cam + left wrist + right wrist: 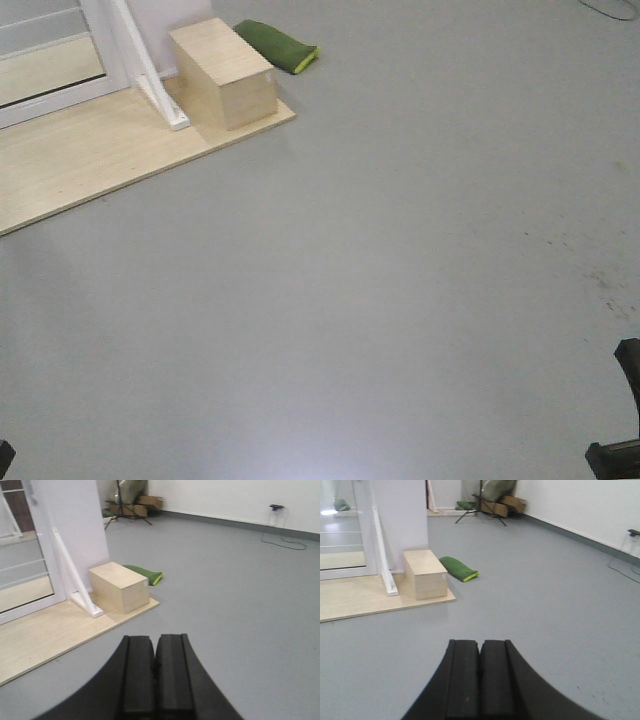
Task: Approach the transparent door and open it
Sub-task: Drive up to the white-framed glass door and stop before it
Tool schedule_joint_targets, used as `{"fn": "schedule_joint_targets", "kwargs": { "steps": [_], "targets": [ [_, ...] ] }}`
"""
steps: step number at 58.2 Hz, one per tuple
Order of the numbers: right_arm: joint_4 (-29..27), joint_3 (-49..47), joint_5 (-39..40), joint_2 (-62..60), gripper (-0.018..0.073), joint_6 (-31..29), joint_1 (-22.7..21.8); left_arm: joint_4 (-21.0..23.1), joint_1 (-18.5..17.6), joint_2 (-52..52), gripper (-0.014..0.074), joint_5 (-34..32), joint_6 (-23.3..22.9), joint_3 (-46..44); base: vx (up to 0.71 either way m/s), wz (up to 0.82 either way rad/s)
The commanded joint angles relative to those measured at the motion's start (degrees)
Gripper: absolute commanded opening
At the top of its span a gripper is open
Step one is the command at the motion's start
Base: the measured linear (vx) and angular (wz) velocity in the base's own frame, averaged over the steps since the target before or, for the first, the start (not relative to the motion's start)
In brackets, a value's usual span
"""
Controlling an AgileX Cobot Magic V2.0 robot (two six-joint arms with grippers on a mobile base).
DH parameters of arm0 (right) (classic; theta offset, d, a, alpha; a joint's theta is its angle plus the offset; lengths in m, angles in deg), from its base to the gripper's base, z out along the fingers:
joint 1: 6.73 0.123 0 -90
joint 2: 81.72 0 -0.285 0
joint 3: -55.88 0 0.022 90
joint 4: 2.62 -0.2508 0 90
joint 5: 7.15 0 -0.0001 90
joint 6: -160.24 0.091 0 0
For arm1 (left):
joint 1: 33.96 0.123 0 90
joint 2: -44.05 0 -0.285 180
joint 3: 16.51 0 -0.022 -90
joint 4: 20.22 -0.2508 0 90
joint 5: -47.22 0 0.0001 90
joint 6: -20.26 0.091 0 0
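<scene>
Left tool [155, 647], right tool [480, 647] closed, wide grey floor [400, 300], platform [80, 170] edge left

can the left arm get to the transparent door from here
Probably not yet. The left gripper sits well back over grey floor, with the wooden platform lying between it and the transparent door. Nothing blocks the path; the base likely has to drive closer first.

The transparent door [22, 575] — clear glass, thin silver bars, white frame — stands upright at far left, partly cropped.
</scene>
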Motion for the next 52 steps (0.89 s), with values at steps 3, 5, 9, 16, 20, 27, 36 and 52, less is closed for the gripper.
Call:
{"fn": "schedule_joint_targets", "kwargs": {
  "steps": [3,5,9,16,20,27,36,52],
  "targets": [
    [0.4,0.3,4.7,-0.9,-0.0006,-0.2,-0.2,0.2,-0.3,0.8,0.0093,-4.7,-0.4,0.5,0.59,0.69],
    [0.4,0.3,4.7,-0.9,-0.0006,-0.2,-0.2,0.2,-0.3,0.8,0.0093,-4.7,-0.4,0.5,0.59,0.68],
    [0.4,0.3,4.7,-0.9,-0.0006,-0.2,-0.2,0.2,-0.3,0.8,0.0093,-4.7,-0.4,0.5,0.59,0.67],
    [0.4,0.3,4.7,-0.9,-0.0006,-0.2,-0.2,0.2,-0.3,0.8,0.0093,-4.7,-0.4,0.5,0.59,0.65],
    [0.4,0.3,4.7,-0.9,-0.0006,-0.2,-0.2,0.2,-0.3,0.8,0.0093,-4.7,-0.4,0.5,0.58,0.64],
    [0.4,0.3,4.7,-0.9,-0.0006,-0.2,-0.2,0.2,-0.3,0.8,0.0093,-4.7,-0.4,0.5,0.58,0.62],
    [0.4,0.3,4.7,-0.9,-0.0006,-0.2,-0.2,0.2,-0.3,0.8,0.0093,-4.7,-0.4,0.5,0.57,0.62],
    [0.4,0.3,4.7,-0.9,-0.0006,-0.2,-0.2,0.2,-0.3,0.8,0.0093,-4.7,-0.4,0.5,0.57,0.56]
  ]
}}
